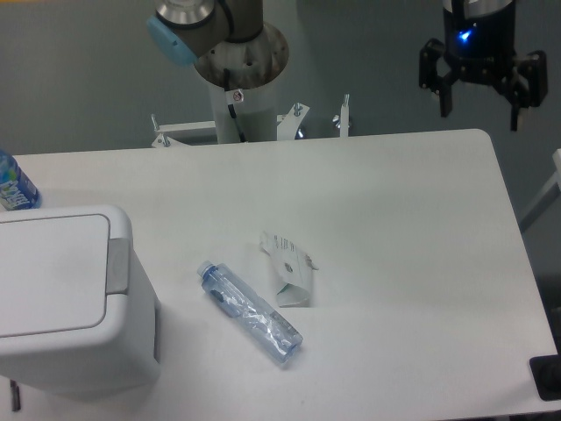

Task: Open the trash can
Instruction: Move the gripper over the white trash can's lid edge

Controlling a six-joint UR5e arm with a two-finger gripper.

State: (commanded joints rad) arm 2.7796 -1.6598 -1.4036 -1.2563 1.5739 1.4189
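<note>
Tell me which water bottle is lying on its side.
The clear bottle mid-table, beside the crumpled paper. The other bottle, at the far left edge behind the trash can, stands upright.

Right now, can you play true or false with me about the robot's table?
1. The trash can has its lid shut. True.
2. The gripper is holding the clear plastic bottle. False: the bottle lies on the table, and the gripper hangs open far away, above the table's far right corner.
3. A crumpled piece of paper lies beside the bottle. True.
4. The trash can stands at the right end of the table. False: it stands at the left, near the front edge.
5. The bottle is standing upright. False: it lies on its side.
</note>
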